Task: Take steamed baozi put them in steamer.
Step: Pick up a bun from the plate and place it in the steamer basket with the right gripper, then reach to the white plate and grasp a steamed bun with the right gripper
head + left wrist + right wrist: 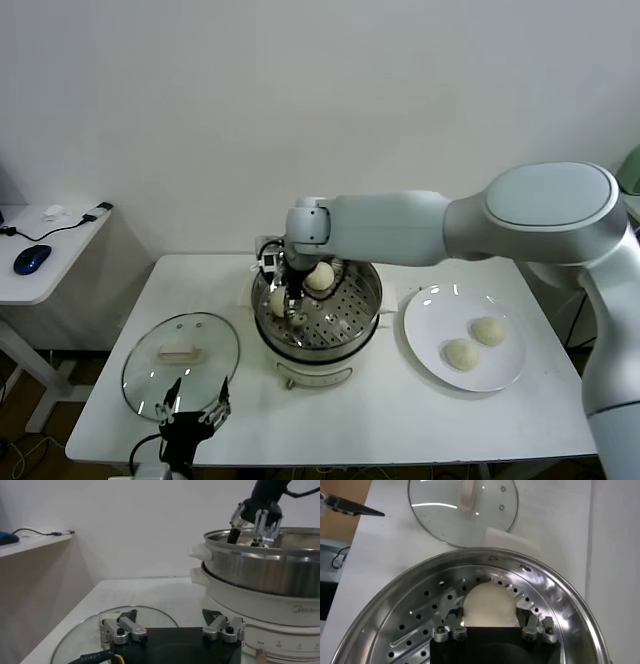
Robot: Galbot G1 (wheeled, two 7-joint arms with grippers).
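Steamed baozi, small smooth cream-white dough buns, are split between two places: two lie in the round shiny steel steamer with its perforated basket, one toward the back and one at its left side, and two rest on the flat white plate to the right. The right gripper hangs inside the basket, fingers spread either side of the left bun, not clamping it. The left gripper waits with jaws wide apart beside the round glass lid.

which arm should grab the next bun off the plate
Right, probably. The right gripper hangs open in the steamer, right beside the plate holding two baozi. The left gripper is open near the glass lid, with the steamer between it and the plate.
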